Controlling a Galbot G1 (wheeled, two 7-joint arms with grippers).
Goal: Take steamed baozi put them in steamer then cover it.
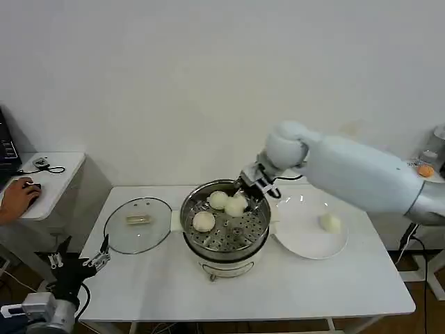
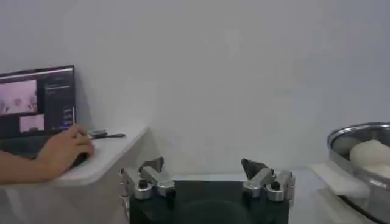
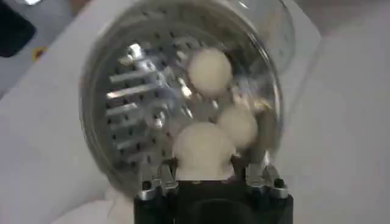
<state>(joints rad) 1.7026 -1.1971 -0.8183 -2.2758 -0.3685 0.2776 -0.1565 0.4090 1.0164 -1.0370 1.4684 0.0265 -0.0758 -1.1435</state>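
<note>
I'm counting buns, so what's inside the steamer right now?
Inside the steamer, two steamed baozi sit on the perforated tray, and a third is held over it between the right gripper's fingers. That bun's underside is hidden. A fourth lies on the plate.

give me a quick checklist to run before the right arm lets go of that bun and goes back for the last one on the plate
1. Held small round white dough bun is over the perforated tray of the round shiny steel steamer pot: ok.
2. Right gripper shut on that bun: ok, a finger shows on each side of it in the right wrist view.
3. Bun resting on the tray before release: cannot tell.
4. Two buns already inside leave bare tray: ok.
5. One bun waits on the wide white plate: ok.
6. Round clear glass lid lies flat left of the pot, out of the right arm's way; left gripper open, raised by the table's left corner: ok.
</note>
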